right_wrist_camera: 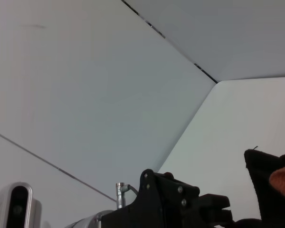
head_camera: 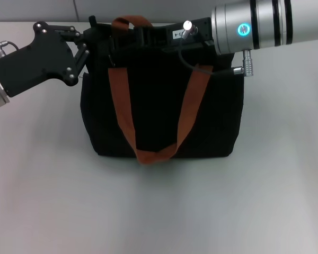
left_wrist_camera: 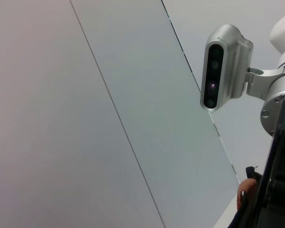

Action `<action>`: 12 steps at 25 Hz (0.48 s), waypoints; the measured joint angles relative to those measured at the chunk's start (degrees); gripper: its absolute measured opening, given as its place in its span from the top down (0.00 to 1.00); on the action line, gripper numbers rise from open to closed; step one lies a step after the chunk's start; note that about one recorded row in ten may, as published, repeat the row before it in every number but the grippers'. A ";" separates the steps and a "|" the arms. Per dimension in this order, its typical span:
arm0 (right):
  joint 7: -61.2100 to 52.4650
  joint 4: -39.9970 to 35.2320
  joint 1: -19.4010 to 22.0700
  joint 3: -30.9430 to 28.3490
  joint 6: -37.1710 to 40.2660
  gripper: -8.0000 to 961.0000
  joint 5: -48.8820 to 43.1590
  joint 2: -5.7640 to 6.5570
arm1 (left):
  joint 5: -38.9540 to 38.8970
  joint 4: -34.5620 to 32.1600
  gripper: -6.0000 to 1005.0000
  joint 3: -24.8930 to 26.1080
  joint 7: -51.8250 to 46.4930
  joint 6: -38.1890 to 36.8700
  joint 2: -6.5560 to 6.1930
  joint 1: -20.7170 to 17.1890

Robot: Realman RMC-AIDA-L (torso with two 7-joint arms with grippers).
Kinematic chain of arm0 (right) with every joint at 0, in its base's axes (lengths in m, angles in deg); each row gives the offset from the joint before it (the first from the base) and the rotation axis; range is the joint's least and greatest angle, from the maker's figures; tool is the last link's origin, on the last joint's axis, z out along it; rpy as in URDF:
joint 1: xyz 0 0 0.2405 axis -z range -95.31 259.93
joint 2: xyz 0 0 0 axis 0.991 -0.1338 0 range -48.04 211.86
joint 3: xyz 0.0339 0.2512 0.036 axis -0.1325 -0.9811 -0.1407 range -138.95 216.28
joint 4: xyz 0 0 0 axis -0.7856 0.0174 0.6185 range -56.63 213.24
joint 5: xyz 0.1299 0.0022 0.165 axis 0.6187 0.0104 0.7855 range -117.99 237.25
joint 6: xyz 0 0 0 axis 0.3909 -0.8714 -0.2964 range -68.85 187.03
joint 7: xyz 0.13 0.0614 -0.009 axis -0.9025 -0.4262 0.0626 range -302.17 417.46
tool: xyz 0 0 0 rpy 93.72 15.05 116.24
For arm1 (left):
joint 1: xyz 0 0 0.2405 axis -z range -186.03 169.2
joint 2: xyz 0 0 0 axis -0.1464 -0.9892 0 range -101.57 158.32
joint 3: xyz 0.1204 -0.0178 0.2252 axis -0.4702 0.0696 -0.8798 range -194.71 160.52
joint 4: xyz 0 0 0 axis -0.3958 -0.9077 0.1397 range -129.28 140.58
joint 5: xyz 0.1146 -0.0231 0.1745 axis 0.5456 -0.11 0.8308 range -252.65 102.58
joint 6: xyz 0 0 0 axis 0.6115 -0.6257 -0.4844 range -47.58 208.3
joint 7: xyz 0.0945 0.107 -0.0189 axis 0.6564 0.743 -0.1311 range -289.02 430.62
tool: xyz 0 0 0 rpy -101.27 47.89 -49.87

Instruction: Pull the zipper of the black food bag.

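Observation:
The black food bag [head_camera: 153,108] stands upright in the middle of the table, with its orange-brown strap handles [head_camera: 120,108] hanging down the front. My left gripper [head_camera: 90,38] reaches in from the left and meets the bag's top left corner. From the right, my right gripper [head_camera: 126,40] lies across the bag's top opening, near the rear strap loop [head_camera: 131,22]. The zipper is hidden under the grippers. In the right wrist view the left gripper [right_wrist_camera: 180,204] sits beside the bag's corner [right_wrist_camera: 263,171].
A white table [head_camera: 159,211] surrounds the bag, with a pale wall behind it. The right arm's silver forearm [head_camera: 270,24] spans the top right. The left wrist view shows the right arm's wrist camera [left_wrist_camera: 223,66] close by.

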 joint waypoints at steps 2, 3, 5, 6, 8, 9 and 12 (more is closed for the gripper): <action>-0.14 0.03 -0.01 0.13 -0.06 0.57 -0.01 0.00 | 0.00 0.00 0.97 -0.06 -0.24 0.15 -0.02 0.31; -0.14 0.03 -0.01 0.13 -0.06 0.57 -0.01 0.00 | 0.00 0.00 0.97 -0.06 -0.24 0.15 -0.02 0.31; -0.21 -0.01 -0.07 0.64 0.13 0.58 0.16 -0.02 | 0.00 0.11 0.97 -0.06 -0.40 0.33 -0.03 0.51; -0.23 -0.08 -0.12 1.02 0.33 0.58 0.29 -0.07 | 0.00 0.14 0.97 -0.06 -0.51 0.40 -0.03 0.57; -0.25 -0.23 -0.20 1.45 0.43 0.59 0.38 -0.10 | 0.00 0.18 0.97 -0.06 -0.73 0.56 -0.03 0.66; -0.25 -0.24 -0.20 1.56 0.33 0.59 0.38 -0.11 | 0.00 0.18 0.97 -0.05 -0.85 0.62 -0.04 0.68; -0.28 -0.24 0.07 1.57 0.11 0.60 0.41 -0.12 | 0.00 0.18 0.97 0.07 -0.94 0.67 -0.03 0.70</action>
